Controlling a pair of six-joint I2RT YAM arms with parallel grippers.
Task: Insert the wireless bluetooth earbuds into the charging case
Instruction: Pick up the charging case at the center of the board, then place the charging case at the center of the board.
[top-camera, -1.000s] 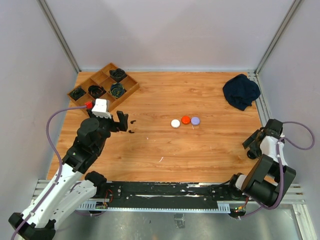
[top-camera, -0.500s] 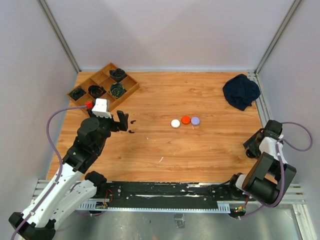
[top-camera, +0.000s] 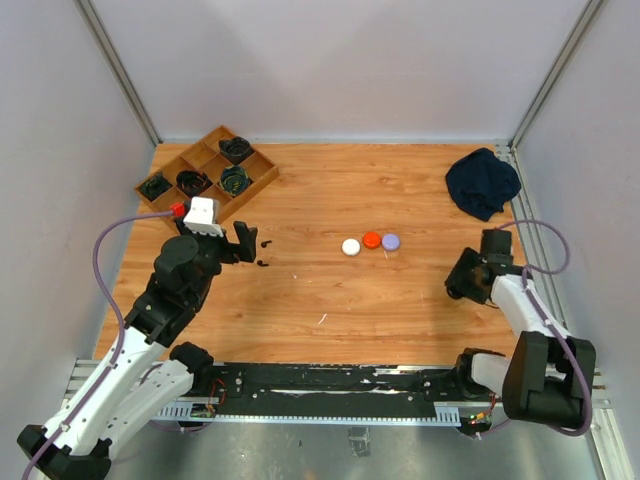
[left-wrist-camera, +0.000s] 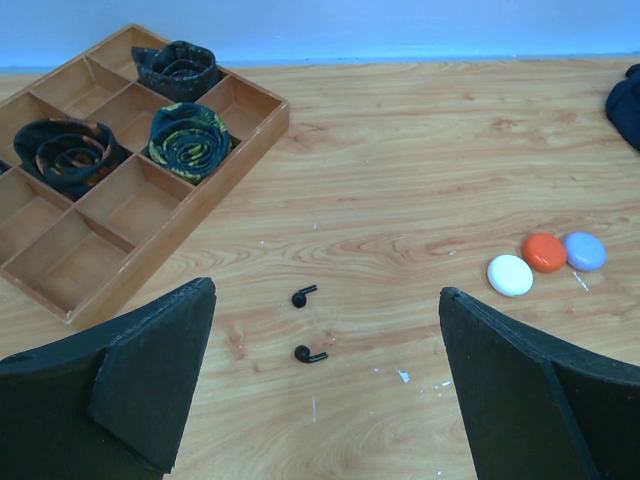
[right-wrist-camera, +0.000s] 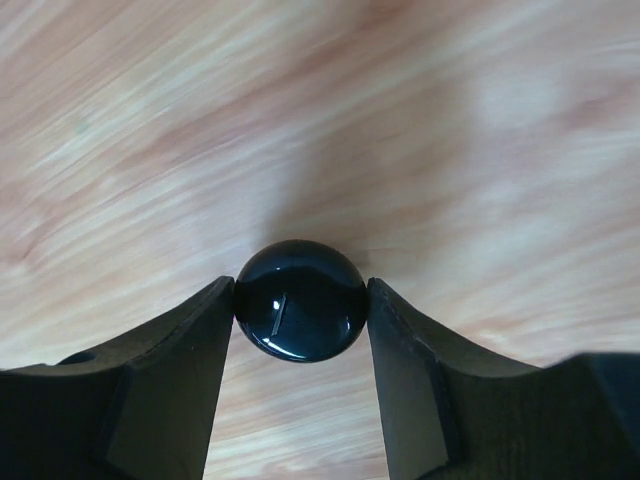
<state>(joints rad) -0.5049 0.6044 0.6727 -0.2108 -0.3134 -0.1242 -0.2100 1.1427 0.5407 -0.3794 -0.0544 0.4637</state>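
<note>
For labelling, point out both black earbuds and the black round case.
upper black earbud (left-wrist-camera: 299, 298): left wrist view, its bud.
lower black earbud (left-wrist-camera: 303, 353): left wrist view, its bud.
black round case (right-wrist-camera: 300, 300): right wrist view, glossy top centre.

No lettering, label, brand or number can be read anywhere. The white case, orange case, lavender case and black case are plain, as is the wooden tray at ten o'clock.
</note>
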